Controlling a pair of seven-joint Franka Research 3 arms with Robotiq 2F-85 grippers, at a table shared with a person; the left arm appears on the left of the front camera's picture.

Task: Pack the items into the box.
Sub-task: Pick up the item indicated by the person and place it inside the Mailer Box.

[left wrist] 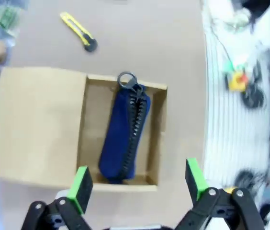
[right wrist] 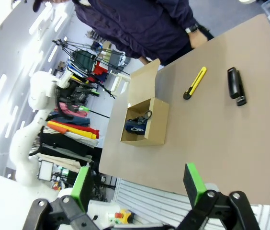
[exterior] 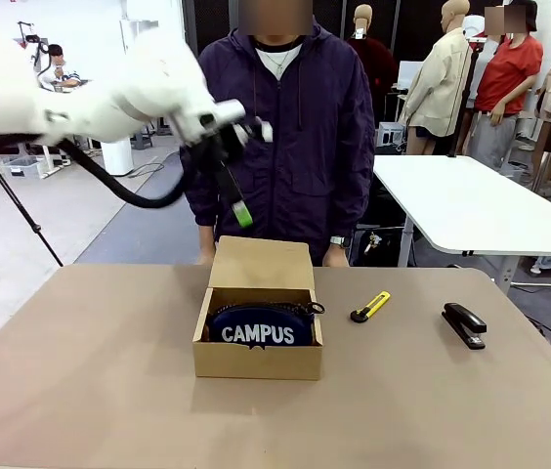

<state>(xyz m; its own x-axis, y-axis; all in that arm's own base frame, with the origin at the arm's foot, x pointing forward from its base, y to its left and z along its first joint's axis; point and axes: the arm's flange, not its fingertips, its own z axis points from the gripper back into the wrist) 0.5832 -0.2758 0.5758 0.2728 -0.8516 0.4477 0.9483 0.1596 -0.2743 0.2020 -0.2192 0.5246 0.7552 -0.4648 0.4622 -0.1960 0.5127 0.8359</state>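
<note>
Left wrist view is showing the navy fabric zip pouch (left wrist: 125,134) lying inside the open brown cardboard box (left wrist: 34,124), just below the spread, empty left gripper (left wrist: 137,179). Beyond it, the yellow-and-black utility knife (left wrist: 77,31) and black desk stapler (exterior: 464,324) are waiting unpacked. Well back, the right gripper (right wrist: 137,184) is hanging spread too. Next, seemingly: pulling the empty left gripper back.
</note>
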